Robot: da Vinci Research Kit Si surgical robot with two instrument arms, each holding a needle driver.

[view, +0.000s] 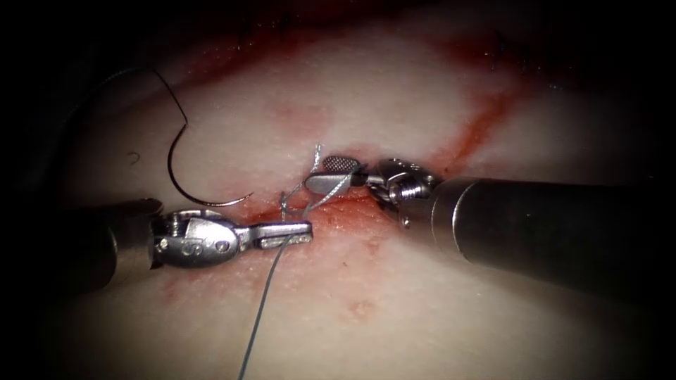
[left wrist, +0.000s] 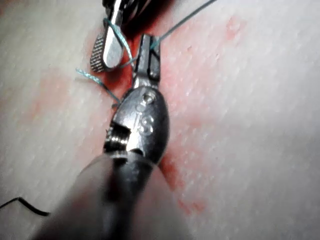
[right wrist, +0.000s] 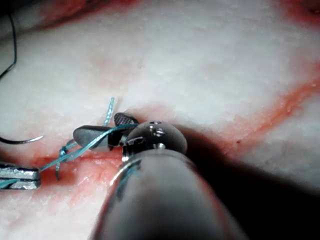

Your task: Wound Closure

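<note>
- Lying free on the pale pork-belly tissue (view: 394,84), the dark curved steel needle (view: 190,184) rests at about ten o'clock from the cut, on its left side, held by neither tool and not driven into the tissue.
- A thin grey-green suture thread (view: 262,309) runs from six o'clock up to the reddened cut (view: 338,211), where it twists into a small tangle with a short frayed end standing up.
- The left arm's silver needle-driver tool (view: 285,234) comes in from nine o'clock, its jaws closed on the thread just beside the cut.
- The right arm's silver needle-driver tool (view: 331,176) enters from three o'clock, its jaws parted, and the thread is wound around the lower one.
- Red fluid (view: 486,123) streaks the tissue toward one o'clock of the cut.
</note>
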